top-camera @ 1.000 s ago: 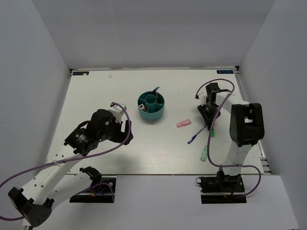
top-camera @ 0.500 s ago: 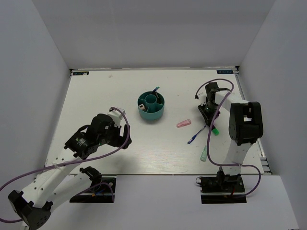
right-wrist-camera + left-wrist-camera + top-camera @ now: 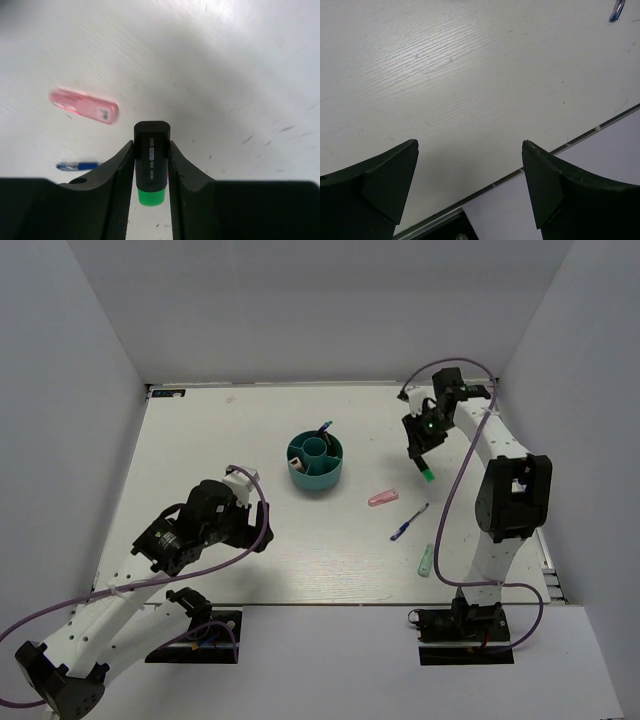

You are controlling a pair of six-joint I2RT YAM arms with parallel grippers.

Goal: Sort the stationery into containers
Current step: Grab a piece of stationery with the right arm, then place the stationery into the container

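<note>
My right gripper (image 3: 424,445) is shut on the green marker (image 3: 151,165), gripping its black cap, and holds it in the air at the far right of the table; its green end (image 3: 428,475) hangs below the jaws. The teal organiser (image 3: 315,462) stands mid-table with a few items in it. A pink piece (image 3: 383,498) (image 3: 84,106), a blue pen (image 3: 408,524) (image 3: 77,165) and a pale mint piece (image 3: 426,560) lie on the table right of it. My left gripper (image 3: 470,175) is open and empty over the near table edge.
White walls close in the table on three sides. The table's near edge (image 3: 560,148) runs under my left gripper. The tip of the blue pen (image 3: 617,9) shows at the top right of the left wrist view.
My right gripper has lifted the green marker off the table and carried it up and toward the back. My left arm has drawn back slightly toward the near edge.
</note>
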